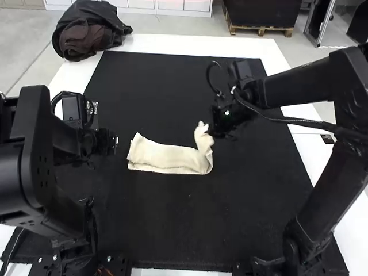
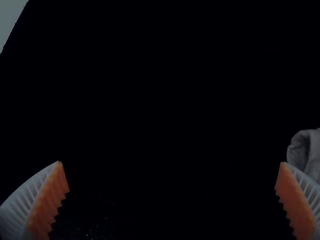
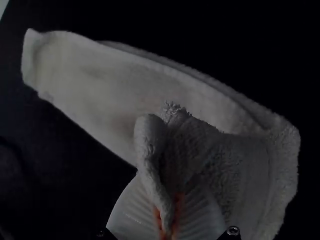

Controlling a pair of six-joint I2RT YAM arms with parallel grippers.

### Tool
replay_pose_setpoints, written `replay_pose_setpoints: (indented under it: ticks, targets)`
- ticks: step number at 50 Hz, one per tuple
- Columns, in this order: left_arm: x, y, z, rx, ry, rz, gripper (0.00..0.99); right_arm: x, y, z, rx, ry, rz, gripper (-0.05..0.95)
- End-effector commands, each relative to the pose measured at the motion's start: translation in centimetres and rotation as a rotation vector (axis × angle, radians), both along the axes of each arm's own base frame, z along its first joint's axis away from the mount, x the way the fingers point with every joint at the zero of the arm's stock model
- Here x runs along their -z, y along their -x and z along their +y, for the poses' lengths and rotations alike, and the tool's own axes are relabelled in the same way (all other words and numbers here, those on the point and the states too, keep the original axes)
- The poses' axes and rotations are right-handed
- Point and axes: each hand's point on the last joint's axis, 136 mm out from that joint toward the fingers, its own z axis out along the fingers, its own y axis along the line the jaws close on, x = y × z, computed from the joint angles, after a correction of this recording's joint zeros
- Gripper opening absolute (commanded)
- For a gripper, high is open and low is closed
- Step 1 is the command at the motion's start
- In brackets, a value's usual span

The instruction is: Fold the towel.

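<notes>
The cream towel lies on the black mat as a narrow folded strip, its right end raised. My right gripper is at that raised end. In the right wrist view my right gripper is shut on the towel's end, which bunches between the ribbed fingers, while the rest of the towel stretches flat beyond. My left gripper is just left of the towel's left end. Seen from its own wrist, the left gripper is wide open with nothing between its pads, and a towel edge shows beside one finger.
The black mat covers most of the white table. A dark bag or jacket rests at the table's far left corner. Cables hang along the right arm.
</notes>
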Motion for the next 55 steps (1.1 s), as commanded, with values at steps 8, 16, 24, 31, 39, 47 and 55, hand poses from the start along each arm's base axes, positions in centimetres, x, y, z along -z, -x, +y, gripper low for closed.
replay_pose_setpoints:
  ticks: [8, 16, 24, 31, 39, 47, 55]
  targets:
    - [-0.9, -0.3, 0.5, -0.024, -0.014, -0.031, 0.969, -1.7, 1.0, 6.1, -0.085, -0.063, -0.015, -0.02]
    - [-0.8, -0.2, 0.5, -0.025, -0.016, -0.034, 0.969, -1.1, 1.3, 8.7, -0.122, -0.075, -0.007, -0.02]
    - [-0.6, -0.1, 0.5, -0.024, -0.015, -0.034, 0.969, -0.8, 1.4, 11.3, -0.161, -0.086, -0.012, -0.02]
    - [-0.7, -0.1, 0.5, -0.022, -0.017, -0.043, 0.969, -0.2, 1.2, 13.3, -0.189, -0.085, -0.011, -0.02]
    - [-0.6, -0.1, 0.4, -0.019, -0.014, -0.043, 0.969, 0.5, 0.8, 15.4, -0.212, -0.082, -0.012, -0.02]
    - [-0.7, -0.2, 0.3, -0.014, -0.013, -0.046, 0.969, 1.1, 0.1, 17.3, -0.229, -0.085, -0.015, -0.02]
    - [-0.9, -0.3, 0.3, -0.011, -0.013, -0.054, 0.969, 1.1, -0.8, 19.3, -0.242, -0.096, -0.029, -0.02]
